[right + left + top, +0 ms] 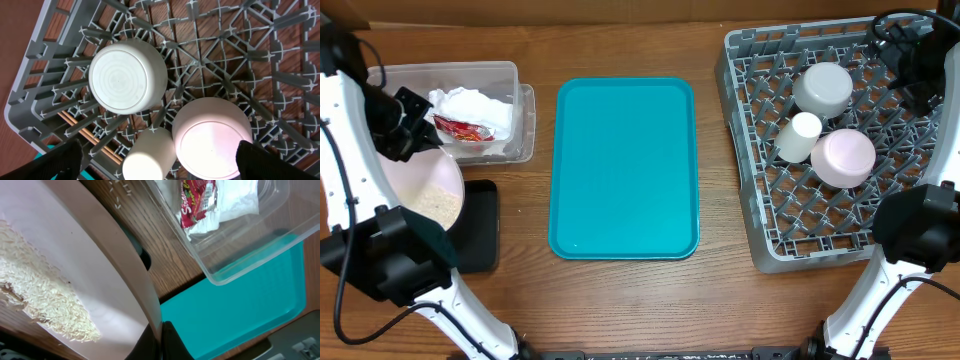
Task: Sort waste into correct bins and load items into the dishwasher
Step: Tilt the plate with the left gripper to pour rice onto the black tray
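My left gripper (161, 340) is shut on the rim of the pale pink-white plate (420, 190). The plate is tilted above the black tray bin (478, 228), with loose rice (45, 300) heaped on its low side. The clear tub bin (515, 110) holds the crumpled napkin (470, 105) and the red wrapper (460, 128). In the grey dish rack (750, 200) sit an upturned grey bowl (125, 75), an upturned pink bowl (212, 137), a white cup (150, 155) and wooden chopsticks (85, 132). My right gripper (159, 150) hangs open above them, holding nothing.
The teal serving tray (625, 170) lies flat in the middle of the wooden table, between the bins and the rack. My right arm (910, 55) reaches over the rack's back right corner.
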